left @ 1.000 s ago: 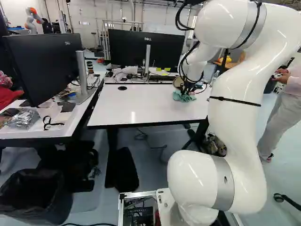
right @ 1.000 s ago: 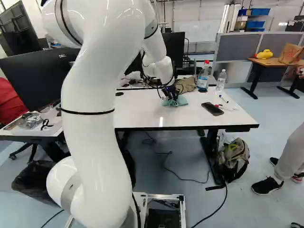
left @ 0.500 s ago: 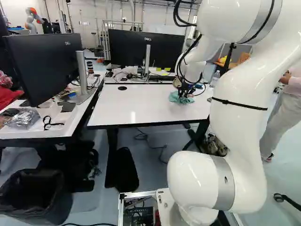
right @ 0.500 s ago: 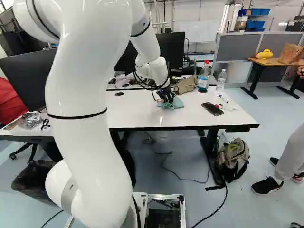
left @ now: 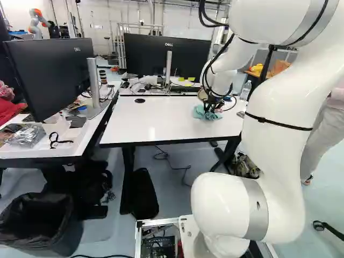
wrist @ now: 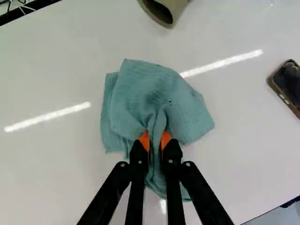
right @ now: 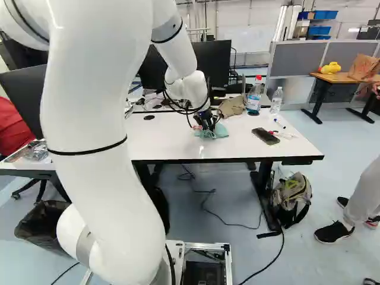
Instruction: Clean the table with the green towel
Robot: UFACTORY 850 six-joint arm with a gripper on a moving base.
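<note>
In the right base view my gripper [right: 206, 122] points down at the white table [right: 172, 151], over the green towel [right: 217, 131]. The left base view shows the gripper [left: 210, 107] at the table's right part, with the towel [left: 200, 113] bunched around its tips. In the wrist view the gripper [wrist: 156, 143] is shut on a pinched fold of the towel [wrist: 154, 93]. The rest of the cloth lies rumpled on the tabletop, ahead of and beside the orange pads.
A dark phone [right: 265, 136], two bottles [right: 253, 98], pens [right: 279, 123] and a brown object [right: 232, 107] share the table. Monitors [left: 166, 56] stand behind it. A backpack [right: 293, 199] lies by the table leg. Another robot [left: 37, 22] stands far back.
The gripper and held towel have moved slightly left across the table, away from the phone. My arm's upper links have swung with them. The base has stayed put.
</note>
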